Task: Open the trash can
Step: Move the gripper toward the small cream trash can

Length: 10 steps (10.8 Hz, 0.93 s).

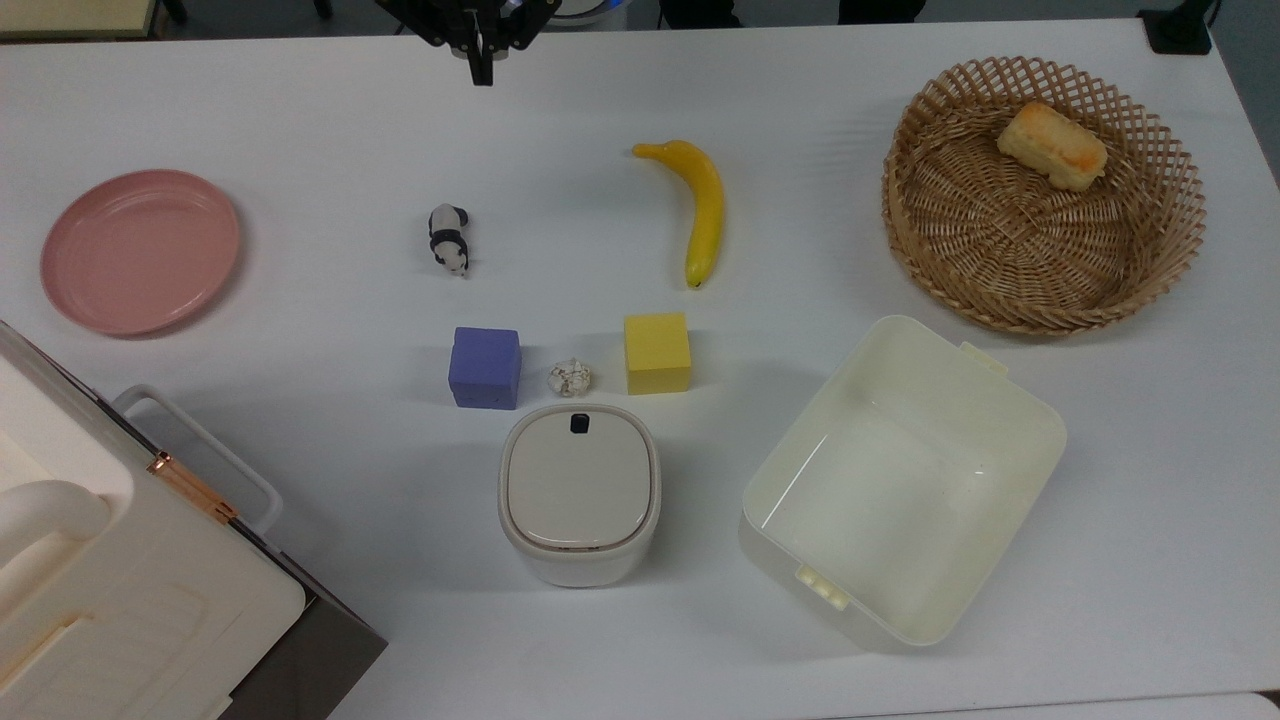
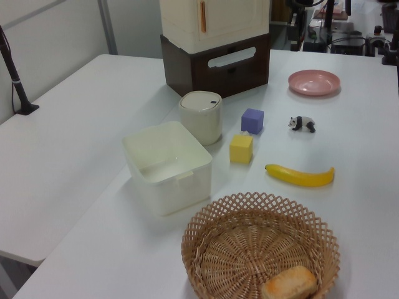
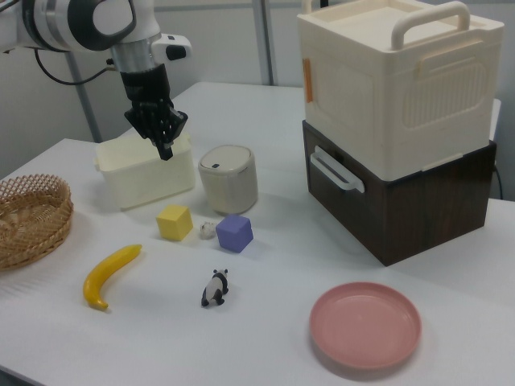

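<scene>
Approach step, by my judgement. Gripper (image 1: 481, 72) closed, empty, at the top view's 12 o'clock table edge. Trash can (image 1: 579, 493), lid down, sits toward 6 o'clock. Next: descend onto its black button (image 1: 578, 424).

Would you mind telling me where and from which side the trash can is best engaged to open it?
Probably the small black button at the lid's edge nearest the crumpled ball, pressed straight down from above. The trash can stands upright with its lid shut and flush, offering no lip to grasp. The gripper is shut.
</scene>
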Each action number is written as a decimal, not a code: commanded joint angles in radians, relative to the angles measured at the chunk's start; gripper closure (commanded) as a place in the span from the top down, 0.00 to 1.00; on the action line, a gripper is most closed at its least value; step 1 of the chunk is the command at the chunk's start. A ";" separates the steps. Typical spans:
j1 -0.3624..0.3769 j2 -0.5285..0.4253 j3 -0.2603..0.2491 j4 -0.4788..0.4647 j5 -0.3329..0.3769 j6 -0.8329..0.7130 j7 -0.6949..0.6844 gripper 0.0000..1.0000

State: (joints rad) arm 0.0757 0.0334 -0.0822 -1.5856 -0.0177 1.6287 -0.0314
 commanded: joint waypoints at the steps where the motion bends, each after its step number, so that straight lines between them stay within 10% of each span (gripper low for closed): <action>1: -0.001 -0.001 -0.002 -0.007 0.019 0.019 -0.041 0.00; 10: 0.010 0.150 0.009 -0.007 0.044 0.483 -0.036 0.00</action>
State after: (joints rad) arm 0.0831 0.1593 -0.0739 -1.5889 -0.0158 2.0105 -0.0548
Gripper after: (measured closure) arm 0.991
